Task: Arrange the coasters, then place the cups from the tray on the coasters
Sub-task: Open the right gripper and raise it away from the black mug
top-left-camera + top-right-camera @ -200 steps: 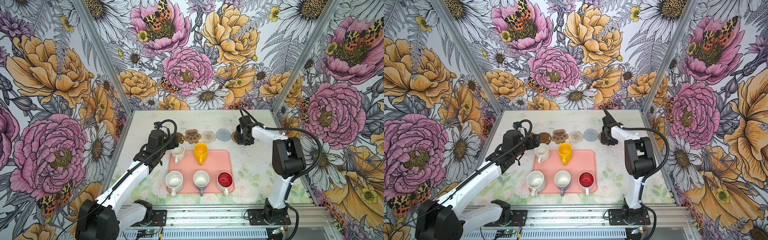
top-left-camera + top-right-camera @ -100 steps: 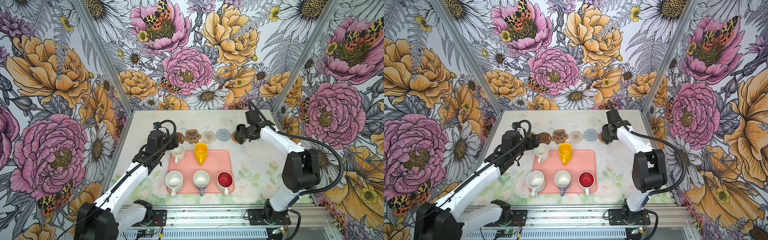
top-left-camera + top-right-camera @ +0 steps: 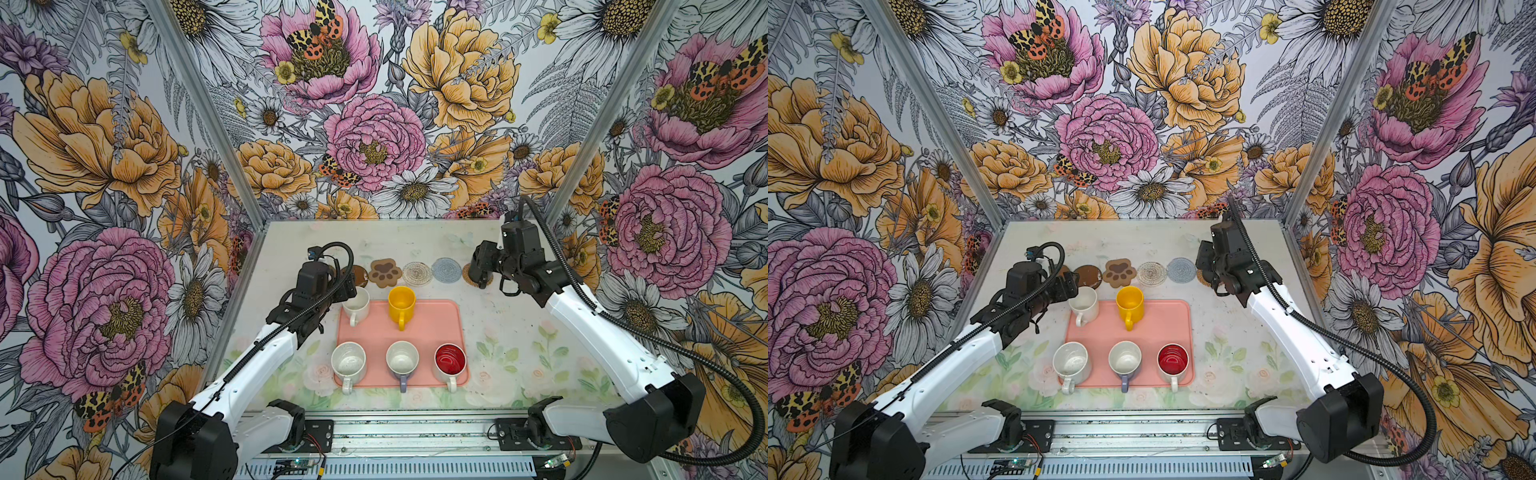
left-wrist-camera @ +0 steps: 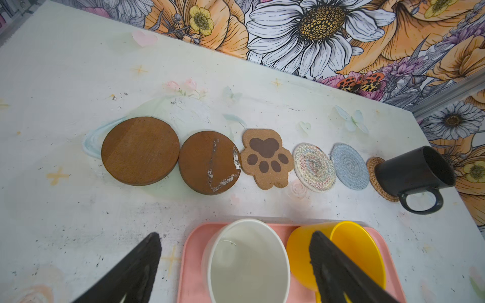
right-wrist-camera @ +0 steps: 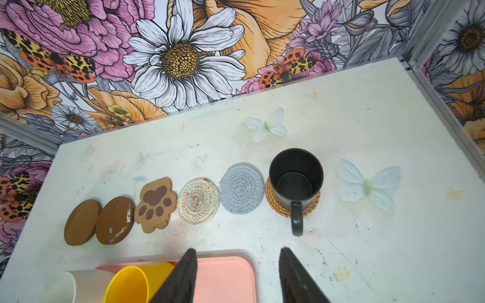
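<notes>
Six coasters lie in a back row: two dark brown discs, a paw, a clear patterned disc, a pale blue disc and a rattan disc. The black cup stands upright on the rattan one. My right gripper is open and empty above and in front of it, hiding it in both top views. On the pink tray stand white, yellow, speckled, lavender and red-lined cups. My left gripper is open, its fingers either side of the white cup.
Floral walls close the table at the back and on both sides. Flat butterfly decals lie on the tabletop to the right of the black cup. The yellow cup stands close beside one left finger.
My right gripper has let go of the black cup, opened and risen well up, its arm swinging out to the right. The left arm has barely moved.
</notes>
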Controlling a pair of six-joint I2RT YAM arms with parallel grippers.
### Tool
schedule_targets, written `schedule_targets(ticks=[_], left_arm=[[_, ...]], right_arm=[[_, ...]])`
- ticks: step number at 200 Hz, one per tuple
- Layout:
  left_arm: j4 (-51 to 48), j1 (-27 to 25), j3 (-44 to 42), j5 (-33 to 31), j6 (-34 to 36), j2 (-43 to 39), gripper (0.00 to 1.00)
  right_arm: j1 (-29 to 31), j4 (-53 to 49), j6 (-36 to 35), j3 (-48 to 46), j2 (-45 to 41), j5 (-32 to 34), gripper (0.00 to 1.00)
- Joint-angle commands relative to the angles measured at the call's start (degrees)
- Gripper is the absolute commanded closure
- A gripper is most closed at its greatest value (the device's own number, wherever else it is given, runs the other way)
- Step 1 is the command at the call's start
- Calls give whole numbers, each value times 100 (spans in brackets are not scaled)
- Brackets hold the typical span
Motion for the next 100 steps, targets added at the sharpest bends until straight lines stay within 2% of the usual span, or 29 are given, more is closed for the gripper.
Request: schedule_targets(ticks=[1, 34, 52, 57, 100], left_arm=[[-211, 27, 142, -231, 77, -113, 10], [-434, 16, 139, -418, 145, -318, 10], [-554, 15, 142, -469, 150, -424, 10], [-552, 8, 124, -647, 148, -446, 10], [-554, -79, 140, -635, 6, -486, 10]], right_arm=[[277, 551, 556, -353, -136, 459, 47], [617, 1349, 937, -938, -357, 534, 47], [760, 1444, 991, -1105, -447, 624, 47], [798, 1464, 1021, -1165, -473, 669, 47], [902, 1934, 1205, -1685, -624, 687, 47]])
